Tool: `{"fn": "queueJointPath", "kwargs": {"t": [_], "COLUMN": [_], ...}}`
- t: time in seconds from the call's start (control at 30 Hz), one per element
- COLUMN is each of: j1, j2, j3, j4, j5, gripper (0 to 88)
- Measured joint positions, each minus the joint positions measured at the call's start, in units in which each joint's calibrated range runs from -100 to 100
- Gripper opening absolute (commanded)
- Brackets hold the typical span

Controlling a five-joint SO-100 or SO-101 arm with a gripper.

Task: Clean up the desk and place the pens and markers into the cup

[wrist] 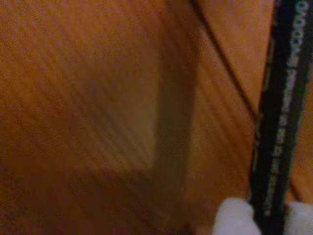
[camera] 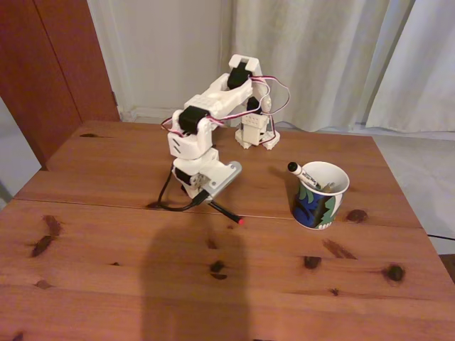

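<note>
Black pen (wrist: 281,117) with the red tip is sitting pinched in the gripper (camera: 210,197), low over the desk (camera: 106,284); white marker (camera: 304,175) is already leaning in the cup (camera: 319,195).

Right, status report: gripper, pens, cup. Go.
Gripper down at desk, shut on black pen, red tip out. White marker in cup. Nothing blocking the way to the cup.
</note>
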Motion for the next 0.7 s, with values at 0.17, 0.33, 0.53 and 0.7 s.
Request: {"fn": "queueJointPath", "kwargs": {"t": [0.17,0.33,0.53,0.7], "j1": [-1.39,-3.67,-6.82,-8.21], "j2": [-3.73,-7.97,-12.88,-16.95], "j3": [0.0,0.08,0.08,0.08], "j4": [0.0,0.0,-0.17,-6.55], "j5": [-1.42,-7.13,-16.41,-22.08], "gripper": [0.5,0.5,0.5,0.5]}}
